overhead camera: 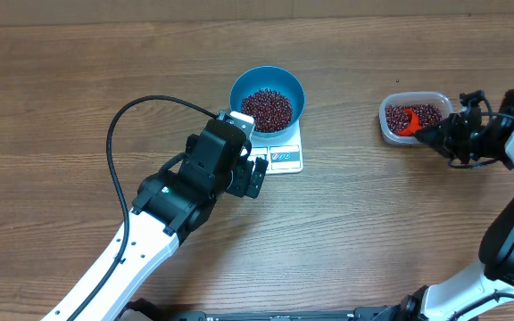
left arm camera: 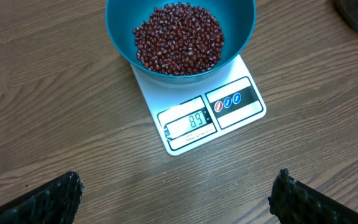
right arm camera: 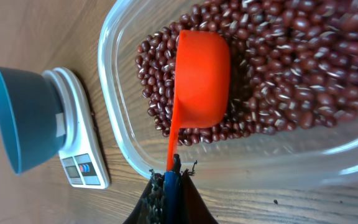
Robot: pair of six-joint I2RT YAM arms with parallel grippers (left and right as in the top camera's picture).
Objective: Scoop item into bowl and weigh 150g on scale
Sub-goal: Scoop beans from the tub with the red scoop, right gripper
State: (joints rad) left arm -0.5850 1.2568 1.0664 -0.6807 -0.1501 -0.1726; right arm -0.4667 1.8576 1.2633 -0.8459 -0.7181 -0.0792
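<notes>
Both arms up: my right gripper [right arm camera: 169,186] pinches the orange scoop [right arm camera: 201,81] by its handle, cup down on beans [right arm camera: 278,62] in the clear tub [right arm camera: 114,106]; left gripper [left arm camera: 178,186] gapes empty near the scale [left arm camera: 235,102], blue bowl [left arm camera: 241,25] of beans sitting on it.

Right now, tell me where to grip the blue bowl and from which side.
Probably the rim of the bowl, from above, one finger inside and one outside: the wall stands bare above the beans, and it sits upright on the scale.
</notes>
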